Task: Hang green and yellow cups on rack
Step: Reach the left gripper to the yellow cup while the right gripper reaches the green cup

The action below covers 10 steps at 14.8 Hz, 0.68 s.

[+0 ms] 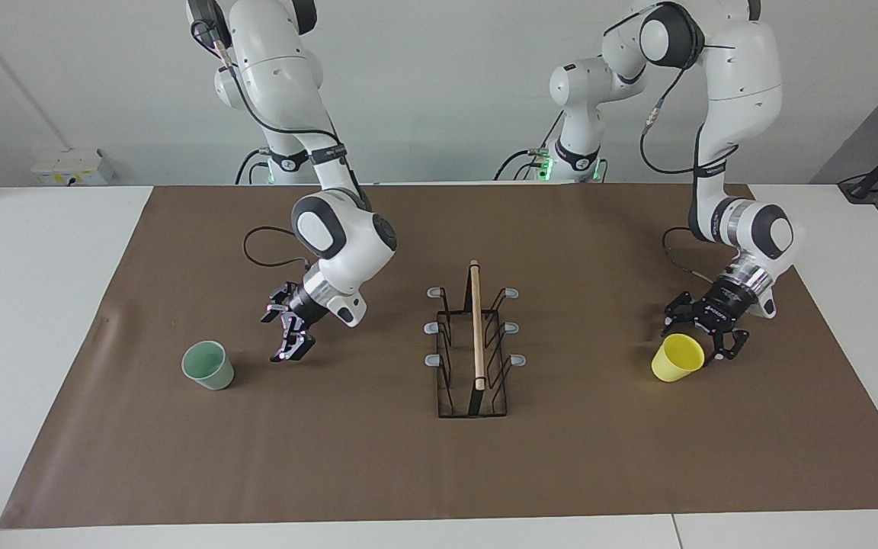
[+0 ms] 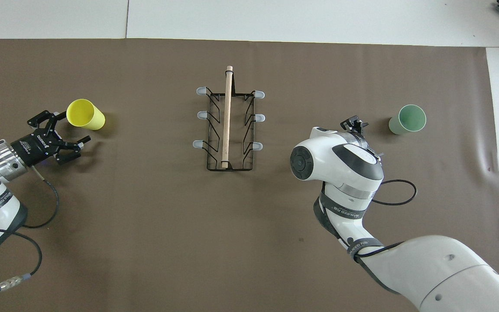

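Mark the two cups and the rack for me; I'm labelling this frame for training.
green cup (image 1: 208, 365), facing view, on its rim.
yellow cup (image 1: 677, 359), facing view, on its side wall.
rack (image 2: 227, 117), overhead view, on its wooden rod.

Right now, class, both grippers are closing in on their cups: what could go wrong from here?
1. The yellow cup lies tipped; the open left gripper beside it might roll it away.
2. The open right gripper approaches the upright green cup from the side and might topple it.
3. The rack has small pegs; a cup could slip off.
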Motion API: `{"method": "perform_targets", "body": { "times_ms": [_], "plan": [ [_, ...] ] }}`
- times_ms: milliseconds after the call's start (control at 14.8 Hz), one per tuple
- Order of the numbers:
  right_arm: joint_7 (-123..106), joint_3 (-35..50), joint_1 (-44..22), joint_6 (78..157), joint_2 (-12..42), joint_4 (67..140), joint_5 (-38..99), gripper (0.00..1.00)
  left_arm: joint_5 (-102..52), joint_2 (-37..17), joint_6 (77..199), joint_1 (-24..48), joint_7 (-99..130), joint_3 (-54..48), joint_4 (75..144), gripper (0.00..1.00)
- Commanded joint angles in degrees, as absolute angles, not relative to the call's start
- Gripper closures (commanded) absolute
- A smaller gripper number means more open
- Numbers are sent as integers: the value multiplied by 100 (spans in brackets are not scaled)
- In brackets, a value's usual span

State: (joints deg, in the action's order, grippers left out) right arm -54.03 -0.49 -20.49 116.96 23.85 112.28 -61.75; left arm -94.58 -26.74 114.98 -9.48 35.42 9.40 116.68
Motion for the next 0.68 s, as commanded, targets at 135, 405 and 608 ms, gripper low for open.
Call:
{"method": "perform_targets", "body": {
  "times_ms": [135,405,608],
  "plan": [
    [-5240,-35,-1715,11952,2312,11460,-6810,0,-9861,-2751,11847,-949,3279,704,11690,0],
    [-4396,-35,-1494,12155,2311,11593,-7365,0,-10098,-2777,12049,-967,3112,519,11672,0],
    [-4123,-35,-1337,12269,2312,11654,-7637,0,-10177,-2830,12129,-967,3103,457,11619,0]
  ]
}}
